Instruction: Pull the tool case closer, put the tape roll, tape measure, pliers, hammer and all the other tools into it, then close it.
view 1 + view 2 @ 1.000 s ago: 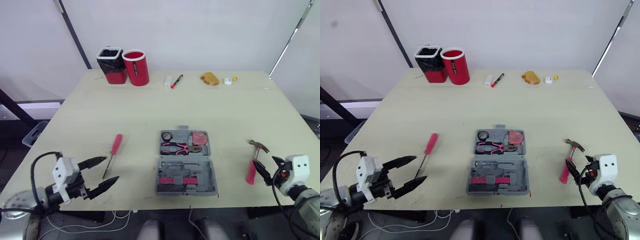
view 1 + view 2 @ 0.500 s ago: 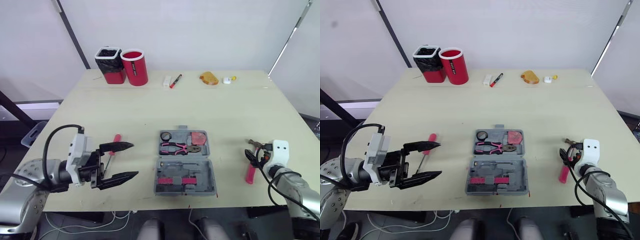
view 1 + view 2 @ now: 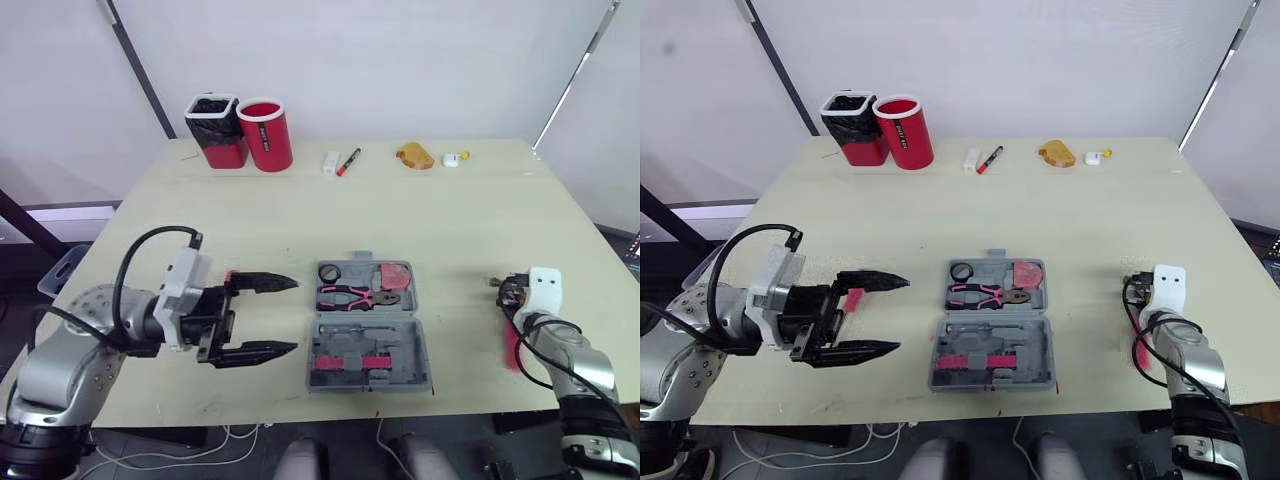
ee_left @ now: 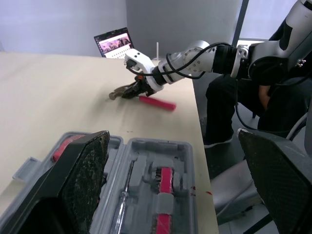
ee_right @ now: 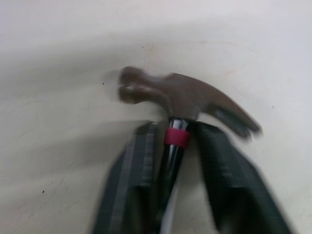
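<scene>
The tool case lies open near the front edge of the desk, with the pliers inside. The left gripper, spread wide, hovers just beside it. The right wrist view shows the right gripper clasping the hammer under its head.

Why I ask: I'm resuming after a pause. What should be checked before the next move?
1. Lid of the tool case open: ok.
2. Right tool placed at the neck of the hammer, just below the head: ok.
3. Right tool's hold on the hammer: cannot tell.
4. Hammer lying on the table, apart from the tool case: ok.
5. Left tool open, beside the tool case: ok.
6. Screwdriver packed: not ok, it lies on the table by the left tool.
</scene>
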Available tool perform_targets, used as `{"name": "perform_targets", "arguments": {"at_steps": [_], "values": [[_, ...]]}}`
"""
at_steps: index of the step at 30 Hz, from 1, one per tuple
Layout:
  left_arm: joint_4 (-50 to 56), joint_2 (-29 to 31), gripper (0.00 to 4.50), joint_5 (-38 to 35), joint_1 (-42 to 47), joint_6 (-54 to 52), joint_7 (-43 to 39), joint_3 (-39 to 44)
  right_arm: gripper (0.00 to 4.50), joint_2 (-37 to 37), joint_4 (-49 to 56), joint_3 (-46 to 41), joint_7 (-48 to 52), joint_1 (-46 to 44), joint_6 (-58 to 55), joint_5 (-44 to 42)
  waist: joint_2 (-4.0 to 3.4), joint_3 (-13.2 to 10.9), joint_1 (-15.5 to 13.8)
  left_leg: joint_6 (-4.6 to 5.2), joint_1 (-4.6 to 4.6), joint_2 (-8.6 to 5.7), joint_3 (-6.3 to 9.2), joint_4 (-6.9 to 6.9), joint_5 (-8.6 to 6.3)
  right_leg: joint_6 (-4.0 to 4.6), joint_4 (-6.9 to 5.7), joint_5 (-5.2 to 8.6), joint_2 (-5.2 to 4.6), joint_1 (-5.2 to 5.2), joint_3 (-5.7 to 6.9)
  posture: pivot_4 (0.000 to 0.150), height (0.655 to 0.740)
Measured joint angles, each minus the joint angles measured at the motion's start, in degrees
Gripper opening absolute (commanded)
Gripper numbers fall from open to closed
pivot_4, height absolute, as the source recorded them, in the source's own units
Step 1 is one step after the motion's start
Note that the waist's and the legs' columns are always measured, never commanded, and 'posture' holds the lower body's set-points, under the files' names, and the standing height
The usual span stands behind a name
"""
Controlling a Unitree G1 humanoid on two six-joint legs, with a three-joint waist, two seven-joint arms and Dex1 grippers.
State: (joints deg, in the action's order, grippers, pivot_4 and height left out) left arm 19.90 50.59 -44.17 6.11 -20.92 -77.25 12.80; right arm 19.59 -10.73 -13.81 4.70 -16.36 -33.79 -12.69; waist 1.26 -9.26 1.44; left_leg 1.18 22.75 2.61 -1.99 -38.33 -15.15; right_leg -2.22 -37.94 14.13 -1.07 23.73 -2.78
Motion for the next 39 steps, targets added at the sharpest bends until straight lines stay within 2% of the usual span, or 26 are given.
{"name": "perform_targets", "arguments": {"at_steps": [8,18,29,32,33,35,37,39], "values": [[-0.85,-0.61,4.5,1.35,0.49,0.46,-0.75,-0.64,0.04,-0.34,7.28,2.11,1.01,4.65,-2.26,0.97,0.0,0.0,0.12,0.0,0.0,0.02,0.04,0.01,0.0,0.01,-0.02,0.0,0.01,0.0,0.04,0.15,0.74],[-1.04,-0.81,4.5,1.85,0.6,0.65,-1.38,-1.27,0.04,-6.63,29.1,9.74,1.52,14.25,-15.69,-0.84,-0.01,-0.01,0.94,0.0,0.01,0.1,0.19,0.01,0.0,0.0,-0.06,0.0,0.06,0.1,-0.03,0.15,0.74],[-1.45,-0.85,4.5,2.0,0.98,0.78,-1.92,-1.66,0.04,-11.52,28.7,12.77,-0.58,12.29,-16.36,0.32,-0.01,-0.01,0.86,0.0,0.05,0.07,0.16,0.01,0.0,0.0,-0.04,0.01,0.04,0.12,-0.01,0.15,0.74],[-1.46,-0.85,4.5,2.23,0.98,0.78,-1.93,-1.68,1.41,-12.34,27.5,12.59,-1.4,11.48,-15.3,0.93,-0.01,-0.01,0.88,0.0,0.05,0.07,0.16,0.0,0.0,-0.01,-0.04,0.0,0.04,0.12,-0.05,0.15,0.74],[-1.46,-0.85,4.5,2.24,0.99,0.78,-1.92,-1.68,1.53,-12.52,27.38,12.46,-1.47,11.33,-15.18,0.97,-0.01,-0.01,0.88,0.0,0.04,0.07,0.16,0.0,0.0,-0.01,-0.04,0.0,0.04,0.12,-0.05,0.15,0.74],[-1.47,-0.85,4.5,2.29,0.98,0.78,-1.91,-1.72,2.8,-13.38,26.6,11.57,-2.07,10.71,-14.72,1.01,-0.01,-0.01,0.87,0.0,0.05,0.07,0.16,0.0,0.0,0.0,-0.04,0.0,0.04,0.12,-0.04,0.15,0.74],[-1.47,-0.85,4.5,2.29,0.98,0.78,-1.91,-1.72,3.25,-13.39,26.63,11.61,-2.01,10.69,-14.74,0.96,-0.01,-0.01,0.87,0.0,0.05,0.07,0.17,0.01,0.0,0.0,-0.04,0.0,0.04,0.12,-0.03,0.15,0.74],[-1.46,-0.85,4.5,2.3,0.96,0.78,-1.92,-1.75,4.13,-12.93,27.55,11.61,-1.25,11.03,-15.41,0.83,-0.01,-0.01,0.87,0.0,0.05,0.08,0.17,0.01,0.0,0.0,-0.04,0.0,0.04,0.12,-0.04,0.15,0.74]]}}
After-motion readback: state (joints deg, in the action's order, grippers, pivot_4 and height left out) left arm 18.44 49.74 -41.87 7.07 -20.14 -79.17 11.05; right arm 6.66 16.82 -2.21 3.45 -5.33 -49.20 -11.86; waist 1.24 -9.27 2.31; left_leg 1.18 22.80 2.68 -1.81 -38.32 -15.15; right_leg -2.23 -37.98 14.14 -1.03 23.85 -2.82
